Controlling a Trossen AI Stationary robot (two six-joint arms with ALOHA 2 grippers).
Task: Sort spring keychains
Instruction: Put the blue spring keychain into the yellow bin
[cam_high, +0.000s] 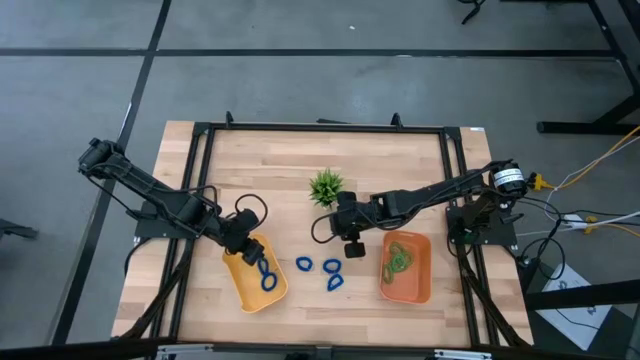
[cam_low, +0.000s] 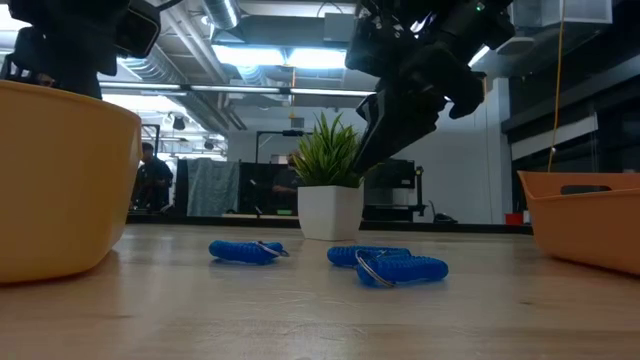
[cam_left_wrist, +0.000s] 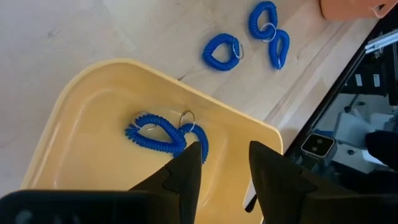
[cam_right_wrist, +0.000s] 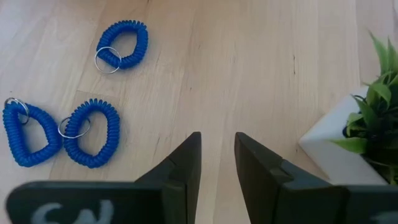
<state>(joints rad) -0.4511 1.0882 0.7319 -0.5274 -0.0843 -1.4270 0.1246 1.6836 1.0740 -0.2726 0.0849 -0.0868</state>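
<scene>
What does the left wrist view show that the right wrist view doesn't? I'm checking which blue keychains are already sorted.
Only the left wrist view shows the yellow tray holding two blue spring keychains, with the open left gripper above it, plus a corner of the orange tray. Only the right wrist view shows the potted plant and the right gripper. Both show the three blue keychains loose on the table.

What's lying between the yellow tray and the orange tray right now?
Three blue keychains on bare wood between yellow tray and orange tray, per the high view.
</scene>
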